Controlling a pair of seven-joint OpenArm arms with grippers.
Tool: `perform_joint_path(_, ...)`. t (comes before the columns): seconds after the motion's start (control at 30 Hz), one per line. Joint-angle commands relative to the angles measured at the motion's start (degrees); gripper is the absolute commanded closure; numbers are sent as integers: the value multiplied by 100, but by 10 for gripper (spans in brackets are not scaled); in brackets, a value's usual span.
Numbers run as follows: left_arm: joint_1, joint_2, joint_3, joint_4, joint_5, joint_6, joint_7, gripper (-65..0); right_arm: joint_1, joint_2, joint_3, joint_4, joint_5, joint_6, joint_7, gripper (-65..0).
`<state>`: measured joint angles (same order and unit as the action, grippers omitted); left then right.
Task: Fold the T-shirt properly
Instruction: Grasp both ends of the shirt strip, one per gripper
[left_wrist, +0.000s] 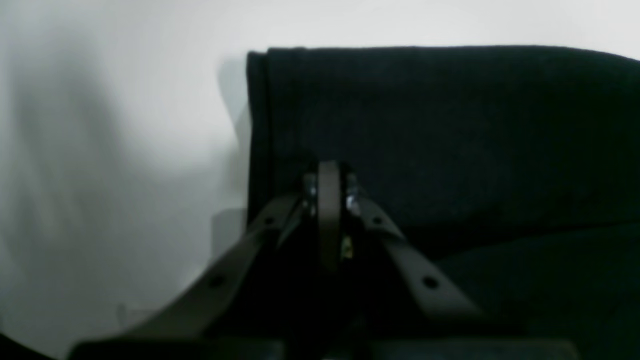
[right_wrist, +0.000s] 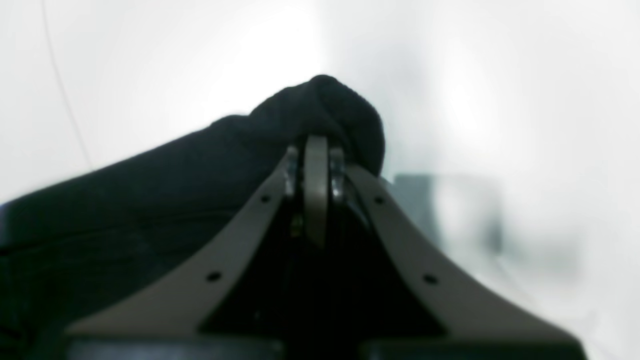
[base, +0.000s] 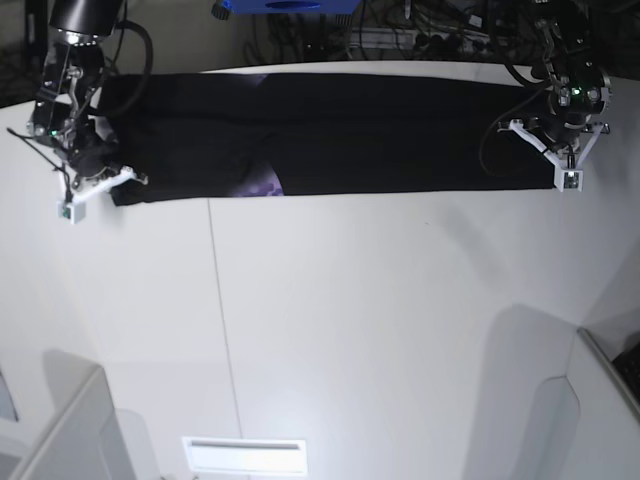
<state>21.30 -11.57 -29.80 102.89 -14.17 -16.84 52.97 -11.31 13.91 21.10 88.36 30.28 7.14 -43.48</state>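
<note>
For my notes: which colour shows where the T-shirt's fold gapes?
Purple, on the black T-shirt; best in base view.

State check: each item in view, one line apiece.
T-shirt: folded into a long black band across the table's far side, a bit of purple print showing at its near edge.
Left gripper: shut on the T-shirt, at one end.
Right gripper: shut on the T-shirt, cloth bunched at its tips.
Table: white; T-shirt is held up above it.

From 3 through 6 to 9 o'clock the white table (base: 350, 330) lies open to passage. At 12 o'clock the T-shirt (base: 380, 130) spans the far edge, with cables (base: 420, 35) behind.
</note>
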Motion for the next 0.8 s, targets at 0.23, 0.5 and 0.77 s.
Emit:
perform_joint_path(0.23, 125, 63, 22, 625, -20, -35, -71, 0, -711, -270, -31, 1929, -8, 38, -245, 0)
perform_joint_path(0.5, -104, 72, 207, -280, -2, -35, -97, 0, -772, -596, -40, 1085, -26, 38, -456, 0)
perform_joint_path(0.77, -1009, 72, 207, -1212, -2, -35, -97, 0, 467, -200, -40, -655, -26, 38, -245, 0)
